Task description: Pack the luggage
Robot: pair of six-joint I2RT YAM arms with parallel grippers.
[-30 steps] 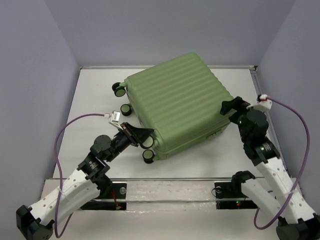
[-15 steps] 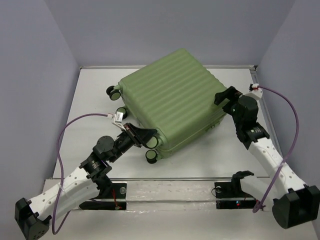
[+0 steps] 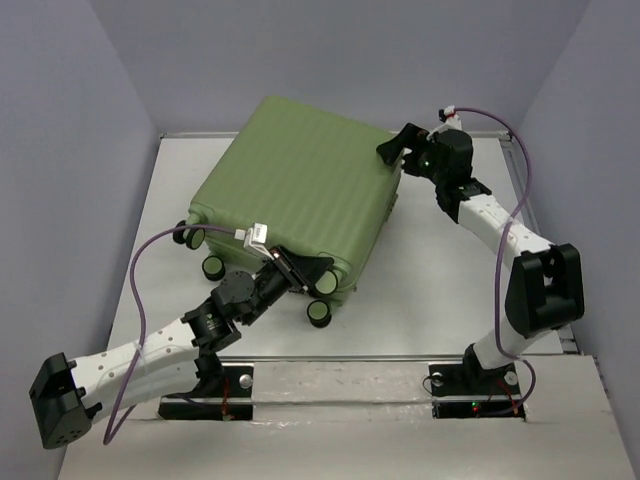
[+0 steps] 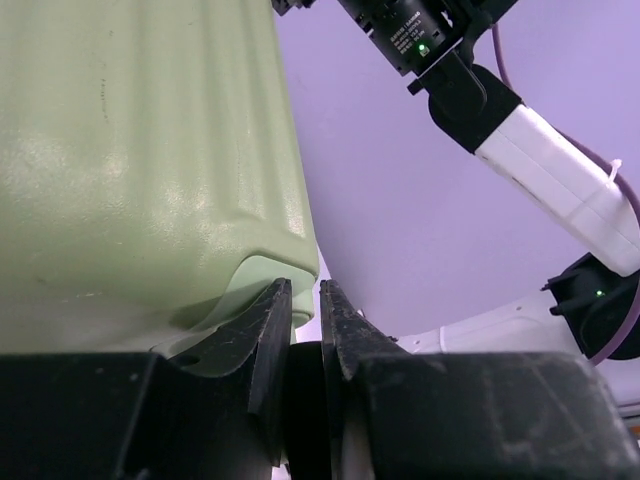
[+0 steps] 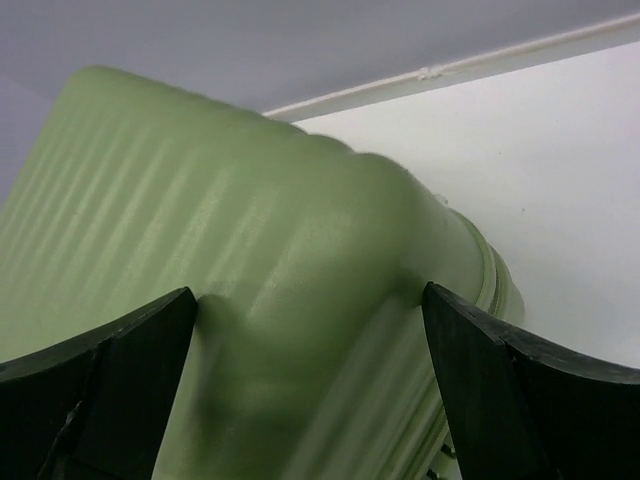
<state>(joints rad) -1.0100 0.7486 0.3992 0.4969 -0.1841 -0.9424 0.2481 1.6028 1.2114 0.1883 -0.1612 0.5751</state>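
The luggage [image 3: 295,180] is a closed light-green ribbed suitcase lying flat on the white table, turned at an angle. My left gripper [image 3: 312,270] is at its near corner among the black wheels [image 3: 320,312]. In the left wrist view the jaws [image 4: 305,300] stand almost shut with a dark part between them, right under the green shell [image 4: 140,150]. My right gripper [image 3: 390,150] is open at the far right corner. In the right wrist view its spread fingers [image 5: 310,292] straddle that rounded corner [image 5: 250,250].
Grey walls close in the table on the left, back and right. The right arm [image 4: 540,160] reaches far over the table's right side. Another wheel [image 3: 212,266] sticks out at the suitcase's near left. A purple cable loops from each wrist.
The suitcase has swung counter-clockwise and shifted left. My right gripper has moved from its right side up to its far corner. My left gripper has stayed at the wheel corner and followed it.
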